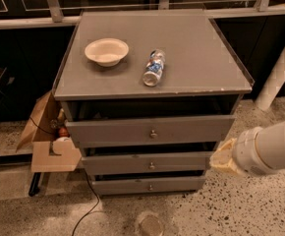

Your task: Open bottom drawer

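We're in the approach step: the drawer hasn't been touched. The gripper [224,160] hangs off the right side of the grey desk [196,58], level with the middle drawer [182,162] and just beside its right end, the white arm [275,146] trailing out of view to the right. Whether the gripper is open or closed, we cannot tell from here.

Our target, the bottom drawer [177,185], sits lowest of the three, just above the speckled floor, with its small round knob [150,187] at the centre of the slim front panel. It looks roughly in line with the drawers above, so we judge it not yet pulled.

What next? We reckon the gripper has to drop lower and swing left across the front, well away from where it is now, to line up on that knob. Then close on it and pull straight out toward us. The knob is small, so the alignment has to be tidy, and the middle drawer's knob [152,165] sits close above.
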### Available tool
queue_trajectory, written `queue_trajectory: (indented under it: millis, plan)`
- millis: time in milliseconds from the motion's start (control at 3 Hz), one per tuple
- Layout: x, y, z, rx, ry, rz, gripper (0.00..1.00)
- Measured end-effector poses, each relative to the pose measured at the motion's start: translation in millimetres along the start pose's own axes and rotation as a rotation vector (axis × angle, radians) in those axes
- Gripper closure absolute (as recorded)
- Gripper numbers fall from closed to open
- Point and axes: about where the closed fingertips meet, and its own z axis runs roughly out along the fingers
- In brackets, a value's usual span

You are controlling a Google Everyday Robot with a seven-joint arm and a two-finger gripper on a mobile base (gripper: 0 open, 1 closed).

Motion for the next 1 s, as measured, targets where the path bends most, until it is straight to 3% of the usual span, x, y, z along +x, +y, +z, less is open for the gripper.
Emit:
queue_trajectory:
  millis: [333,1000]
  plan:
    - [42.4,17.7,62.9,-0.009,-0.041,0.006,1.0]
    - [98.7,23.1,203.3,-0.038,-0.14,0.028,1.0]
